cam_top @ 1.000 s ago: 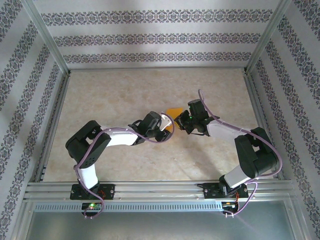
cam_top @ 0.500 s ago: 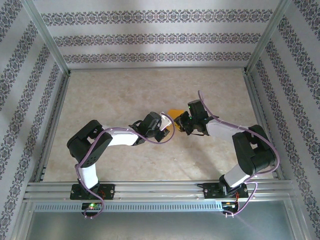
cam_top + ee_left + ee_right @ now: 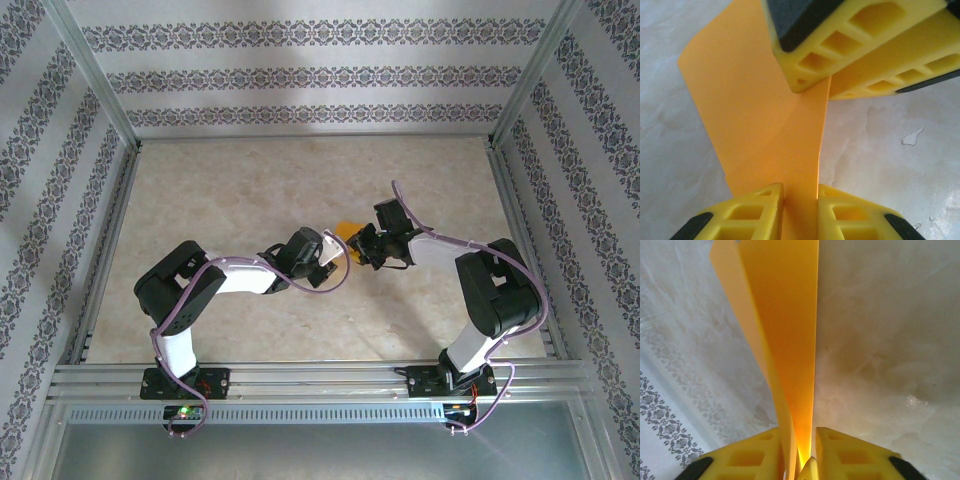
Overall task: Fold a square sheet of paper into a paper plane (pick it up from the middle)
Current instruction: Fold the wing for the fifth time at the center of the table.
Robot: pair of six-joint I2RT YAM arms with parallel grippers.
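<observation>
Sheet of orange paper [image 3: 760, 110], creased, sits pinched at opposite ends by left fingers [image 3: 750, 215] and right fingers [image 3: 850, 455].

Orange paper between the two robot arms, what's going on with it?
Two robot arms are folding a paper plane. The left claw and the right claw are both pinched on the orange sheet of paper, holding it between them over the marbled table. The sheet is bent into two layers along a crease, with the claws gripping opposite ends. It is not yet a finished dart.
</observation>
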